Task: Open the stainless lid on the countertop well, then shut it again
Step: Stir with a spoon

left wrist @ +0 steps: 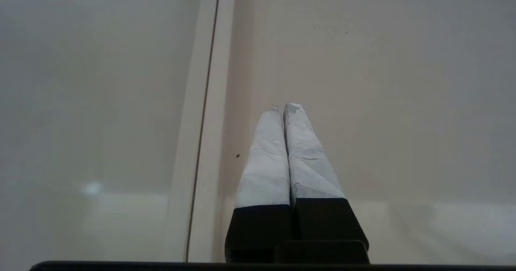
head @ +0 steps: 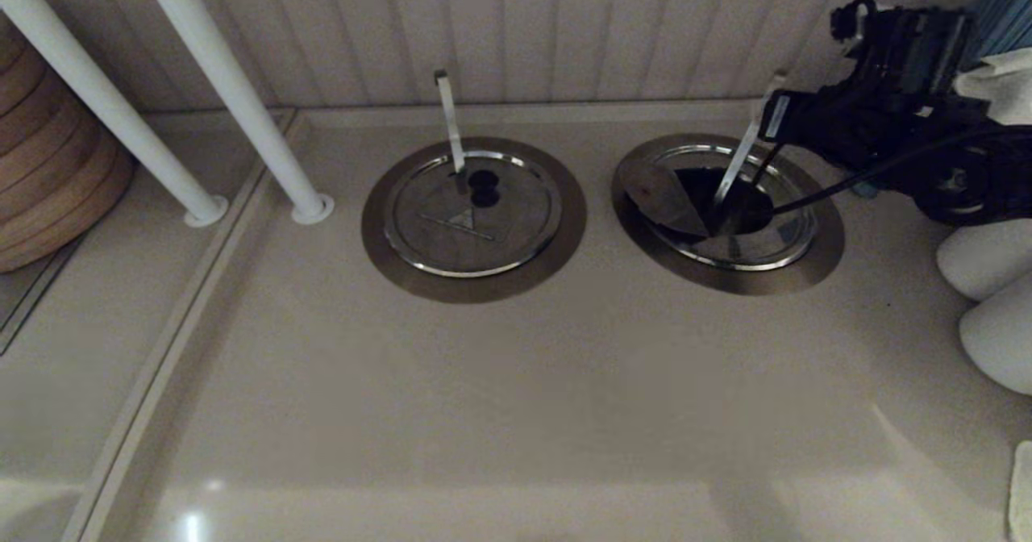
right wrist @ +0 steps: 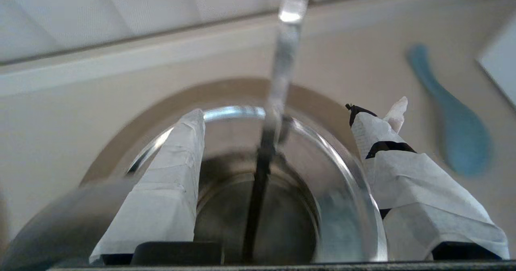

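Note:
The countertop well (head: 822, 260) is the right one of two, with a wide dull collar (right wrist: 318, 105). Its diagonal flat strip (head: 746, 143) slants down from near the back wall into the well, beside the stainless lid (head: 665, 199). The lid looks tilted in the well, with a dark opening beside it and its knob hidden. My right gripper (head: 766, 135) hovers at the back right of the well. It is open (right wrist: 278, 115), one taped finger on each side of the strip (right wrist: 284, 57), above the lid's shiny rim (right wrist: 350, 206). The left gripper (left wrist: 284, 107) is shut over bare counter, outside the head view.
The twin lid (head: 472, 215) lies closed under its near-vertical strip (head: 450, 122). Two white posts (head: 234, 98) and a wooden stack (head: 48, 171) stand at the left. White rounded objects (head: 988, 260) sit at the right edge. A blue spoon (right wrist: 455, 130) lies beside the well.

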Robot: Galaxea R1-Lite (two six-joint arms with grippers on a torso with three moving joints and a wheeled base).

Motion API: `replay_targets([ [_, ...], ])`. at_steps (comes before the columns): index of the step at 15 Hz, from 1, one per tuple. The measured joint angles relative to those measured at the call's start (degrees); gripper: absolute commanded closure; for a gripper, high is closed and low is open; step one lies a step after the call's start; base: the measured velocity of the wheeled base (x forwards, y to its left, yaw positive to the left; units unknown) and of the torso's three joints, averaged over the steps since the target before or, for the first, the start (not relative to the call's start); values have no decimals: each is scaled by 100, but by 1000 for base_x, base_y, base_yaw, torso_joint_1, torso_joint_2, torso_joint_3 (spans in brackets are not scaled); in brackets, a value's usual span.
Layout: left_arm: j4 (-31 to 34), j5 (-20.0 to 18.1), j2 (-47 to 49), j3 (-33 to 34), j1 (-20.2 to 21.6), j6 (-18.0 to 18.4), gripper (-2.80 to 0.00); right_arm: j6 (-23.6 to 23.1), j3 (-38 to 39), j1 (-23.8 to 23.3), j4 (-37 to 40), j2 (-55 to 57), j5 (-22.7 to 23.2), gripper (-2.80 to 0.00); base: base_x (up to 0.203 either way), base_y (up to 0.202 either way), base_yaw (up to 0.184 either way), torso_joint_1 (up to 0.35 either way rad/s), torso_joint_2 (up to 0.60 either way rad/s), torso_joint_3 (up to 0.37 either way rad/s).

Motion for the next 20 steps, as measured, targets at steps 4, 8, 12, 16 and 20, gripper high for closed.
replay_targets([
  [4, 0, -2, 0, 0, 0, 0, 0, -90, -552, -342, -617, 915, 172, -280, 0, 0, 0, 0, 0, 0],
  [8, 2, -2, 0, 0, 0, 0, 0, 218, -798, -588, -634, 1313, 511, -280, 0, 0, 0, 0, 0, 0],
  [12, 0, 0, 0, 0, 0, 2, 0, 308, -811, -597, -639, 1442, 669, -280, 0, 0, 0, 0, 0, 0],
  [16, 0, 0, 0, 0, 0, 0, 0, 436, -816, -580, -634, 1546, 892, -280, 0, 0, 0, 0, 0, 0],
  [20, 0, -1, 0, 0, 0, 1, 0, 436, -868, -567, -729, 1600, 895, 0, 0, 0, 0, 0, 0, 0],
])
